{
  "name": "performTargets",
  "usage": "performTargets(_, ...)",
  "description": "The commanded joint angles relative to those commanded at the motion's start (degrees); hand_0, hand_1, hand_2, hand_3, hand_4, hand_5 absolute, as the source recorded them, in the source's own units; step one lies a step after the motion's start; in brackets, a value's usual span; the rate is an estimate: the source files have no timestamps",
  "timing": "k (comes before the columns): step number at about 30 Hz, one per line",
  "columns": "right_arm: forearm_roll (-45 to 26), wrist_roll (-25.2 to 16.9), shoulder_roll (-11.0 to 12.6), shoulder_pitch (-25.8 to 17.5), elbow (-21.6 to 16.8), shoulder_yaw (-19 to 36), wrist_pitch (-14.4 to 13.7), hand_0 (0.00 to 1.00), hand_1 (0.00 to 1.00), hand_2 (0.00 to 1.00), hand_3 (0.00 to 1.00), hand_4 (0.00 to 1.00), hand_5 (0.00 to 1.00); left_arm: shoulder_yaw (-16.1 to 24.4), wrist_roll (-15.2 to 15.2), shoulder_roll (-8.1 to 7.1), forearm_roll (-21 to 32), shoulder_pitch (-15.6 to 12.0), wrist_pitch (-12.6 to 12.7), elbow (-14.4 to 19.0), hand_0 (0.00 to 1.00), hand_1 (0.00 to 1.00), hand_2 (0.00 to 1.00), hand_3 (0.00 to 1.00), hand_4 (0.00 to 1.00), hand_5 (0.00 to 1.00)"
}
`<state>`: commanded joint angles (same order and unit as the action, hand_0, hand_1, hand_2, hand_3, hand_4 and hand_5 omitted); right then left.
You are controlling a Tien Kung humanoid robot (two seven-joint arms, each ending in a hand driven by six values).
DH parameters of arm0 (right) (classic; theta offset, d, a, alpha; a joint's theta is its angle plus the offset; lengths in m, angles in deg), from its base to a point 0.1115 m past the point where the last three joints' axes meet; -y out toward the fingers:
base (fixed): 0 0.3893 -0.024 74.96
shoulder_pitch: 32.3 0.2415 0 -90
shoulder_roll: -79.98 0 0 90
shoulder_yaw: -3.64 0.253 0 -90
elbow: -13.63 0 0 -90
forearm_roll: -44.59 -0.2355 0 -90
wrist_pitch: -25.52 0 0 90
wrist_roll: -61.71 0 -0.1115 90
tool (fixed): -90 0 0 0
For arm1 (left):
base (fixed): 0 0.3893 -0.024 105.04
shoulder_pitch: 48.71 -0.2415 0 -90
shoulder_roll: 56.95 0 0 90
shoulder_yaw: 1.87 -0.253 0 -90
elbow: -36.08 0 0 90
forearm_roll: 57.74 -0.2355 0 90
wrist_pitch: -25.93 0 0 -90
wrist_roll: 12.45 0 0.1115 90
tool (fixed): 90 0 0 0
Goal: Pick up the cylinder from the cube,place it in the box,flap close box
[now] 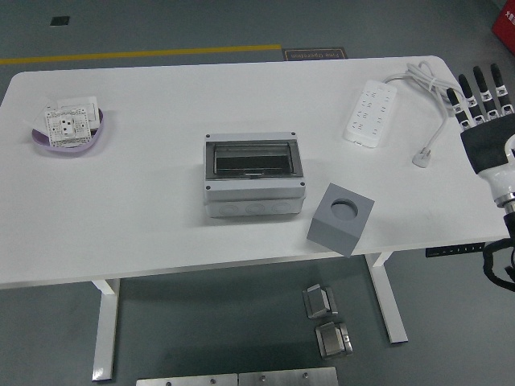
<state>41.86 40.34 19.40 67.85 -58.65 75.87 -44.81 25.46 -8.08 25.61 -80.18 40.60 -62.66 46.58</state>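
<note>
The box (254, 175) sits near the middle of the white surface (161, 217), its long axis running left to right along the surface and its dark, see-through flap lying flat over the opening, facing up. Just beside its front right corner, close to the near edge, stands the grey cube (341, 219), turned so one corner points toward the near edge; the round hole in its top face looks hollow, and I cannot make out the cylinder in it or through the flap. Toward the far right corner lies a white power strip (372, 111), long axis running roughly front to back, its cable (425, 87) looping right and ending in a plug (422, 159). Near the far left corner a purple dish (71, 137) holds white socket plates. The right robot hand (484, 129) hangs off the right edge, fingers straight, pointing away, holding nothing.
</note>
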Motion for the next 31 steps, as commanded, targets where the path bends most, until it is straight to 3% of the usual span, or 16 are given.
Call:
performTargets(1, 0.01, -0.01, 0.02, 0.02, 0.01, 0.03, -0.04, 0.933, 0.837, 0.868, 0.959, 0.945, 0.998, 0.02, 0.0, -0.01, -0.04, 0.01, 0.0, 0.0, 0.653, 0.658, 0.55, 0.58, 0.551, 0.238)
performTargets(6, 0.83, 0.11, 0.31, 0.16, 0.06, 0.28, -0.56, 0.933, 0.837, 0.868, 0.959, 0.945, 0.998, 0.24, 0.06, -0.23, -0.41, 0.23, -0.03, -0.05, 0.653, 0.658, 0.55, 0.58, 0.551, 0.238)
performTargets(7, 1.0, 0.15, 0.38, 0.17, 0.08, 0.32, -0.66, 0.89, 0.807, 0.842, 0.93, 0.919, 0.998, 0.2, 0.04, -0.3, -0.42, 0.29, -0.04, -0.06, 0.653, 0.658, 0.55, 0.58, 0.554, 0.239)
performTargets(31, 2.93, 0.96, 1.07, -0.51, 0.32, 1.23, -2.16, 0.866, 0.773, 0.818, 0.898, 0.912, 0.998, -0.91, -0.37, -1.62, -0.52, 1.17, -0.33, -0.18, 0.652, 0.657, 0.551, 0.581, 0.558, 0.243)
